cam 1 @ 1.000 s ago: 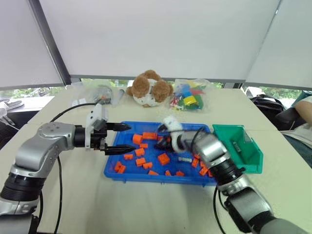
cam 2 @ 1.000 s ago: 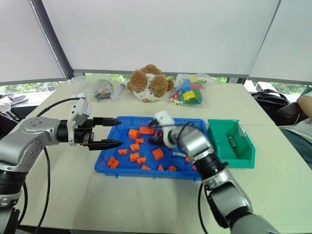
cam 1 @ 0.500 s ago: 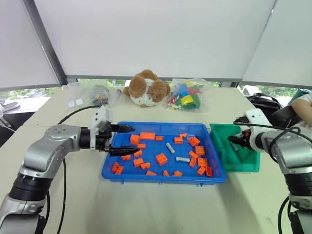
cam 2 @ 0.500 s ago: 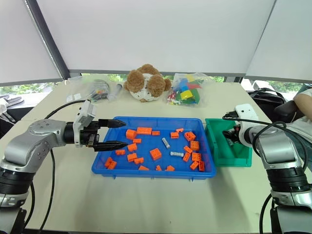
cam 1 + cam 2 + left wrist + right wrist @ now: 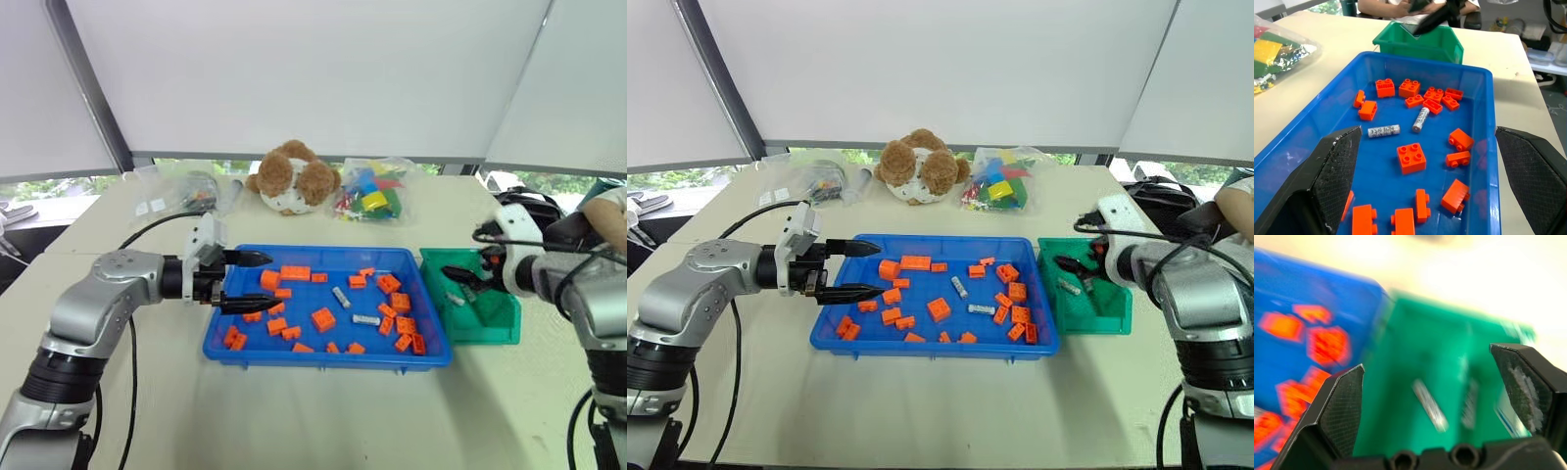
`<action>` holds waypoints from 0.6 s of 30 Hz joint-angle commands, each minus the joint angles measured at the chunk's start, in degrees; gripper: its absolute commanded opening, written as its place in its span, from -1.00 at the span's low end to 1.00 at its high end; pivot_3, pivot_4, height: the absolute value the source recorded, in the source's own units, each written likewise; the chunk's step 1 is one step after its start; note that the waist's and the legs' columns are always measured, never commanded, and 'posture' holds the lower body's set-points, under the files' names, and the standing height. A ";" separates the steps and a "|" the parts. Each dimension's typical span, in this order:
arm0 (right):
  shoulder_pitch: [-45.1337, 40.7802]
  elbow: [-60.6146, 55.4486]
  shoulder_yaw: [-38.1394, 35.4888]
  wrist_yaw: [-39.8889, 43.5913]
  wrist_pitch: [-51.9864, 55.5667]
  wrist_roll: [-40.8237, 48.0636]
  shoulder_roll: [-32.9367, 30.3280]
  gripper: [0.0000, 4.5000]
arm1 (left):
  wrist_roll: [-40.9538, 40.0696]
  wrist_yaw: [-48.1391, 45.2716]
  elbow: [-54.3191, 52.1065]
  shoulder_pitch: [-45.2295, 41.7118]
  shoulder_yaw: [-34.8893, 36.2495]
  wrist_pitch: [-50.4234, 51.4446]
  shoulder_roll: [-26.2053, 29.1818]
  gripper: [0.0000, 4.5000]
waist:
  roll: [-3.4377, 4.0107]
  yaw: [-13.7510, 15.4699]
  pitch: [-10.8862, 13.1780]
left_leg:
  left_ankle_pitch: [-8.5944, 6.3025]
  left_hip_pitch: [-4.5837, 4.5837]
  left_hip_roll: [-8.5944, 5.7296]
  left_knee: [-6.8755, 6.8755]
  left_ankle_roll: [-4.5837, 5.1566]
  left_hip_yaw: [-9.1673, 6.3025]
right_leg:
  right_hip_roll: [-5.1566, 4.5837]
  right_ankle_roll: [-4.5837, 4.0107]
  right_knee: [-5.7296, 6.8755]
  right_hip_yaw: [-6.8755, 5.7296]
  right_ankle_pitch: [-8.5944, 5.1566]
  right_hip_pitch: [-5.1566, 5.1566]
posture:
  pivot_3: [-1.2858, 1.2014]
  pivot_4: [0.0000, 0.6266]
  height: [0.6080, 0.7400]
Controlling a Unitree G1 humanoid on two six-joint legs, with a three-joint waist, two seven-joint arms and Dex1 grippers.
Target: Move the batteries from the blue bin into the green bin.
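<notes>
Right gripper (image 5: 1076,273): poised over the green bin, its 2 black fingers spread wide apart with nothing between them; in the right wrist view the fingers (image 5: 1342,406) frame the bin's inside.
Left gripper (image 5: 257,280): jaws parted, 1 finger above the other, empty, tips reaching in over the left end of the blue bin; it touches no brick and no battery.
Green bin (image 5: 505,318): stands just beside the right end of the blue bin, on the pale table (image 5: 323,411).
Batteries in green bin (image 5: 1428,405): 2 grey cylinders lie on its floor, side by side but apart.
Batteries in blue bin (image 5: 1383,130): 2 remain near the middle of the tray, close to each other, 1 lying crosswise and 1 (image 5: 1421,119) angled toward the green bin.
Blue bin (image 5: 318,358): in the middle of the table, scattered with orange bricks (image 5: 324,319) around both batteries.
Behind the bins: a brown plush toy (image 5: 294,177) and a clear bag of coloured blocks (image 5: 375,194) at the table's far side.
</notes>
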 commanded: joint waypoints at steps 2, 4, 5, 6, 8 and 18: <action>-4.81 -3.36 6.85 3.31 -1.64 3.57 5.04 0.98 | 0.42 -0.25 -0.17 -1.62 0.19 -1.15 -0.09 1.00 | 0.00 -0.05 0.00 | 0.00 0.01 0.01 -0.02 0.00 -0.04 | 0.03 0.00 0.00 -0.02 0.00 0.00 | 0.03 -0.52 0.55; -5.11 -2.62 10.70 3.61 -2.88 3.36 8.10 0.98 | 0.40 -0.14 -0.21 -1.76 0.25 -1.16 -0.09 1.00 | 0.00 0.04 0.00 | 0.00 0.00 0.01 -0.02 0.00 -0.05 | 0.03 0.00 0.00 -0.03 0.00 0.01 | 0.03 -0.52 0.55; -5.20 -1.81 12.50 3.29 -3.78 2.70 9.58 0.98 | 0.35 -0.08 -0.37 -1.72 0.32 -1.11 -0.02 1.00 | 0.00 0.12 0.00 | 0.00 0.00 0.01 -0.01 0.00 -0.05 | 0.03 -0.01 0.00 -0.03 0.00 0.01 | 0.03 -0.52 0.55; -5.38 -0.82 13.83 2.98 -4.47 2.24 11.02 0.98 | 0.31 -0.02 -0.46 -1.71 0.38 -1.08 0.00 1.00 | 0.00 0.31 0.00 | 0.00 -0.04 0.01 0.00 0.00 -0.05 | 0.01 -0.01 0.00 -0.03 0.00 0.00 | 0.03 -0.52 0.55; -5.67 1.61 16.49 2.25 -6.32 0.97 13.42 0.98 | 0.29 0.16 -0.66 -1.64 0.48 -1.02 0.07 1.00 | -0.01 0.59 0.00 | 0.00 -0.11 0.00 0.05 0.00 -0.05 | -0.01 0.00 -0.01 -0.05 0.00 -0.03 | 0.03 -0.52 0.55; -4.52 10.96 22.09 0.63 -11.68 -3.03 20.25 0.98 | 0.01 0.68 -1.36 -0.84 1.25 -0.82 1.14 1.00 | 0.00 1.49 0.00 | 0.01 -0.14 0.00 0.09 0.00 -0.06 | -0.01 0.00 0.00 -0.08 0.00 -0.04 | 0.03 -0.52 0.55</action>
